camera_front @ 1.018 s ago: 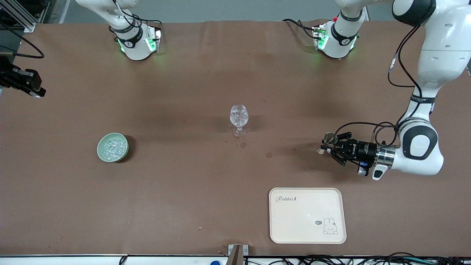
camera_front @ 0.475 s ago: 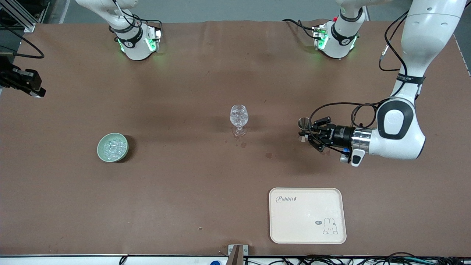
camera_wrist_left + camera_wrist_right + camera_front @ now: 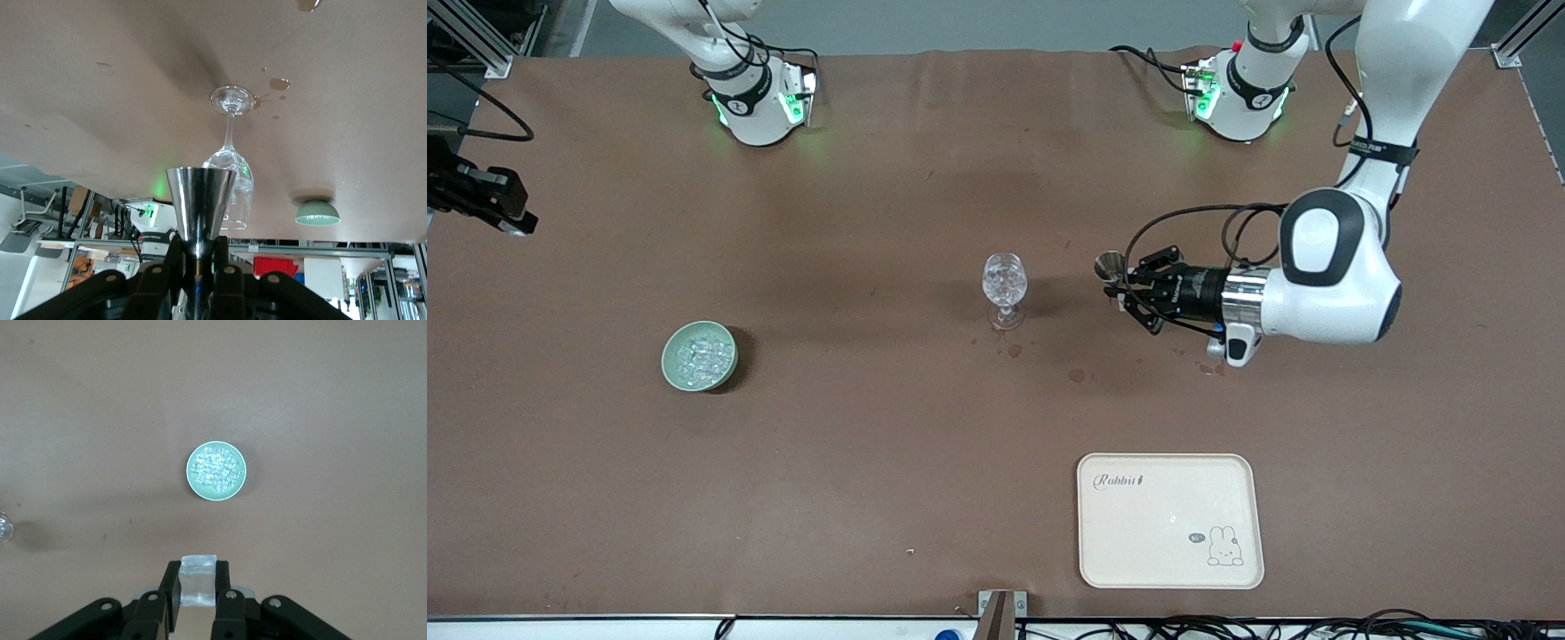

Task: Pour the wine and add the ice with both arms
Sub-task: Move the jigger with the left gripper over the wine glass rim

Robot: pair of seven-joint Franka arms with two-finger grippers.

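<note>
Tray (image 3: 1170, 520): lying nearest the front camera, toward the left arm's end of the table
Bowl (image 3: 699, 356): pale green, sitting toward the right arm's end
Ice (image 3: 698, 354): filling the bowl as small clear lumps; one more clear cube (image 3: 199, 580) is sitting pinched in the right gripper
Stemmed glass (image 3: 1005, 284): standing upright mid-table, with dark drips beside its foot
Left gripper (image 3: 1123, 286): hovering over the table just beside the glass, fingers clamping a metal jigger (image 3: 1110, 265)
Right gripper (image 3: 198, 590): hanging high over the bowl, fingers pressing narrowly on the cube
</note>
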